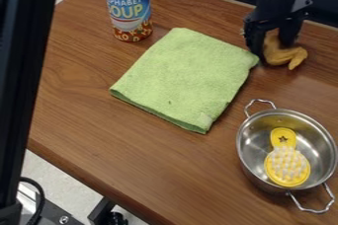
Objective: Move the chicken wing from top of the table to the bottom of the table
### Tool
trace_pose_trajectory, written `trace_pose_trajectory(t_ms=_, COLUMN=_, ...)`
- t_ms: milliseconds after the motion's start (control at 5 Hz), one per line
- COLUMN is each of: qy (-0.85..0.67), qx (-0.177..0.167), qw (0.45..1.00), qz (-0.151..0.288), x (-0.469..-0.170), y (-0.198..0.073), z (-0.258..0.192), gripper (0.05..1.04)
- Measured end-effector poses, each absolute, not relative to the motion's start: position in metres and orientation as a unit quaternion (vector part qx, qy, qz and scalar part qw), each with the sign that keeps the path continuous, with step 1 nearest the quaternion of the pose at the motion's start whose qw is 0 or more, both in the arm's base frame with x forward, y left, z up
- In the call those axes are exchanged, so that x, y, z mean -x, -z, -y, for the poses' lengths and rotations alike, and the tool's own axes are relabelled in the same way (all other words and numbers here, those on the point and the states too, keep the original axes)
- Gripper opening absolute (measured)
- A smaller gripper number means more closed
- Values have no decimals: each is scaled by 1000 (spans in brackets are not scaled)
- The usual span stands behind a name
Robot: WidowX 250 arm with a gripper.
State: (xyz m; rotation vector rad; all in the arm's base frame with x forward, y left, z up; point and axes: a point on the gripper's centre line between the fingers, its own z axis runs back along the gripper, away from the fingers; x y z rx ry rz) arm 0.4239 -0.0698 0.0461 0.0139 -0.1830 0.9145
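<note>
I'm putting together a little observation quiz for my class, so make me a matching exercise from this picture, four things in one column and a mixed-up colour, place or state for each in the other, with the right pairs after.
Things:
1. Soup can
2. Towel
3. Brush
4. Chicken wing

Descriptions:
A. Inside the metal pot
B. Right at the gripper
C. Standing upright, with a partly blue label
D. Green, lying on the table

Right pairs: 1-C, 2-D, 3-A, 4-B
</note>
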Motion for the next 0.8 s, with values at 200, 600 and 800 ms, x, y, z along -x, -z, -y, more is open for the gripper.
trace_pose_trajectory(t_ms=200, qy=-443, qx=-7, qw=893, qz=83, x=-422, y=-44, z=70, gripper=536)
trace_pose_trajectory(t_ms=600, qy=-444, qx=3, qw=894, qz=65, x=-417, y=-42, z=68, gripper=518)
trace_pose_trajectory(t_ms=800, qy=-454, qx=4, qw=890, qz=47, x=-413, y=-44, z=62, gripper=518)
